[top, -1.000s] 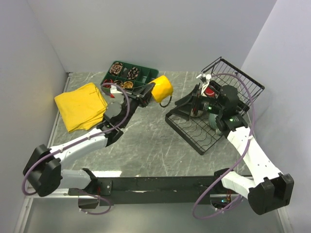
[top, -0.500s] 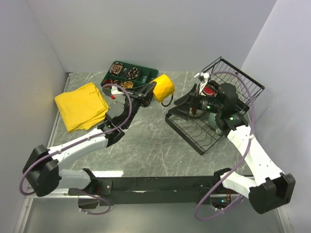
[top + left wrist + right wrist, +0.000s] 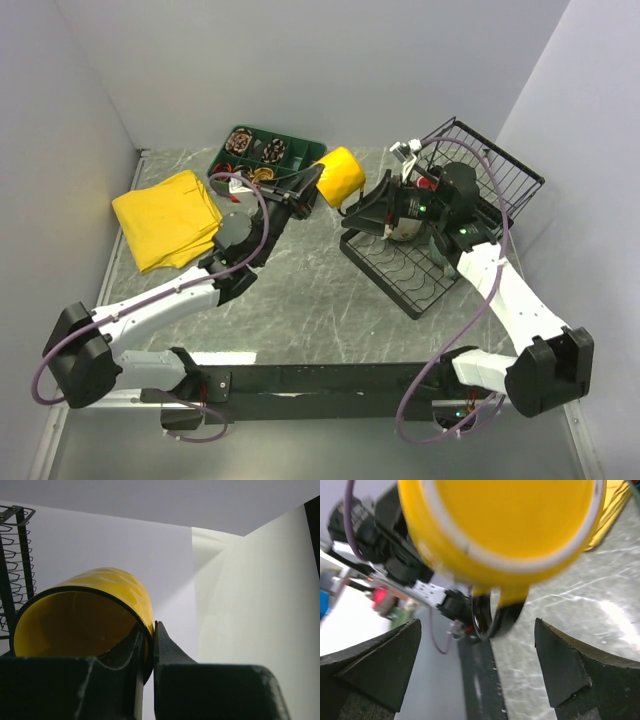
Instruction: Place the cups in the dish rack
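My left gripper [image 3: 320, 180] is shut on the rim of the yellow cup [image 3: 340, 175], one finger inside and one outside, and holds it in the air left of the dish rack [image 3: 450, 270]. In the left wrist view the cup [image 3: 85, 615] lies on its side with the fingertips [image 3: 161, 640] pinching its wall. My right gripper [image 3: 372, 215] is open and faces the cup's base [image 3: 505, 520] from just beyond it, touching nothing [image 3: 477, 665]. A red cup [image 3: 429, 184] shows in the rack behind the right wrist. Other cups are partly hidden.
A dark green compartment tray [image 3: 300, 150] sits at the back, just left of the held cup. A folded yellow cloth [image 3: 165, 215] lies at the left. The rack's raised wire basket end [image 3: 500, 165] stands near the right wall. The marble tabletop [image 3: 300, 300] lies in front.
The left arm has raised the yellow cup a little. The right arm has turned its gripper slightly to face the cup, its jaws staying wide.
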Motion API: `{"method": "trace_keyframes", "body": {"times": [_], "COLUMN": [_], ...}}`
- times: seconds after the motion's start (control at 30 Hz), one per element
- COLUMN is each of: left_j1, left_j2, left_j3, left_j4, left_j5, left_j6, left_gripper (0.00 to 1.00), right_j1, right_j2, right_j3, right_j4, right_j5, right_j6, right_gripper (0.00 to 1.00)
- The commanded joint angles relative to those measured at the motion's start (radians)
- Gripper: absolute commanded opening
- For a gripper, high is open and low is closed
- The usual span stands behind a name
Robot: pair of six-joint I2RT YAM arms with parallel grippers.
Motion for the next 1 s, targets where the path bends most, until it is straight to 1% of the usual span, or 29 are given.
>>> {"method": "trace_keyframes", "body": {"times": [0.0,0.07,0.1,0.13,0.2,0.23,0.3,0.33,0.4,0.43,0.5,0.53,0.6,0.63,0.73,0.77,0.8,0.83,0.87,0.93,0.97], "left_j1": [-0.012,-0.017,-0.020,-0.021,-0.026,-0.026,-0.029,-0.029,-0.030,-0.032,-0.030,-0.032,-0.030,-0.032,-0.032,-0.032,-0.032,-0.032,-0.032,-0.030,-0.030], "left_j2": [0.012,0.026,0.030,0.038,0.044,0.047,0.050,0.050,0.050,0.050,0.046,0.041,0.038,0.034,0.026,0.020,0.015,0.004,-0.003,-0.025,-0.032], "left_j3": [0.078,0.092,0.094,0.097,0.098,0.100,0.101,0.098,0.092,0.086,0.079,0.071,0.063,0.057,0.039,0.033,0.023,0.002,-0.010,-0.036,-0.044], "left_j4": [0.164,0.164,0.167,0.171,0.179,0.179,0.178,0.179,0.181,0.179,0.176,0.173,0.167,0.165,0.153,0.150,0.156,0.159,0.164,0.150,0.138], "left_j5": [0.026,0.031,0.034,0.033,0.036,0.034,0.033,0.029,0.026,0.026,0.023,0.022,0.023,0.026,0.037,0.039,0.040,0.040,0.040,0.046,0.049], "left_j6": [-0.046,-0.049,-0.051,-0.054,-0.065,-0.065,-0.068,-0.068,-0.072,-0.074,-0.075,-0.075,-0.074,-0.072,-0.068,-0.066,-0.062,-0.054,-0.051,-0.042,-0.040], "left_gripper": [0.01,0.01,0.01,0.01,0.01,0.01,0.01,0.01,0.01,0.01,0.01,0.01,0.01,0.01,0.15,0.22,0.32,0.35,0.41,0.51,0.59], "right_j1": [0.019,0.023,0.026,0.026,0.029,0.031,0.032,0.032,0.031,0.031,0.031,0.031,0.031,0.031,0.026,0.026,0.020,0.016,0.013,-0.004,-0.012], "right_j2": [0.016,0.027,0.033,0.036,0.045,0.048,0.059,0.064,0.070,0.070,0.065,0.064,0.057,0.053,0.027,0.010,0.001,-0.011,-0.031,-0.054,-0.074], "right_j3": [0.056,0.059,0.058,0.055,0.045,0.042,0.038,0.038,0.033,0.032,0.030,0.030,0.032,0.033,0.032,0.033,0.032,0.032,0.033,0.022,0.009], "right_j4": [0.157,0.164,0.190,0.207,0.259,0.281,0.335,0.355,0.393,0.401,0.401,0.396,0.366,0.346,0.271,0.213,0.182,0.151,0.088,0.059,0.045], "right_j5": [-0.051,-0.054,-0.056,-0.059,-0.062,-0.068,-0.079,-0.083,-0.093,-0.094,-0.091,-0.091,-0.093,-0.091,-0.091,-0.088,-0.082,-0.077,-0.073,-0.064,-0.064], "right_j6": [0.167,0.185,0.194,0.204,0.233,0.245,0.276,0.286,0.311,0.316,0.314,0.310,0.279,0.262,0.184,0.131,0.098,0.066,0.005,-0.043,-0.048], "right_gripper": [0.98,0.92,0.90,0.86,0.82,0.75,0.66,0.55,0.44,0.35,0.24,0.12,0.00,0.00,0.00,0.00,0.00,0.00,0.00,0.00,0.00]}}
